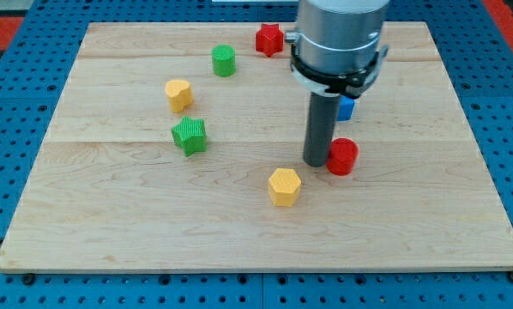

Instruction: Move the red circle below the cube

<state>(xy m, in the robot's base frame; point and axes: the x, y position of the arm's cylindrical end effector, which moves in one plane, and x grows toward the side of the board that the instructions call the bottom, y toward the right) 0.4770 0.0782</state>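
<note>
We see my tip touching the left side of the red circle, with the blue cube just above and a yellow hexagon below-left.

The xArm6's broad grey wrist housing enters from the view's top, ringed at its base by a black collar. From the collar a straight dark rod drops upright, with no visible tilt. My tip sits at the rod's lower end, apparently level with the desk surface, though actual contact cannot be confirmed from this angle. The upper arm is out of frame.
</note>
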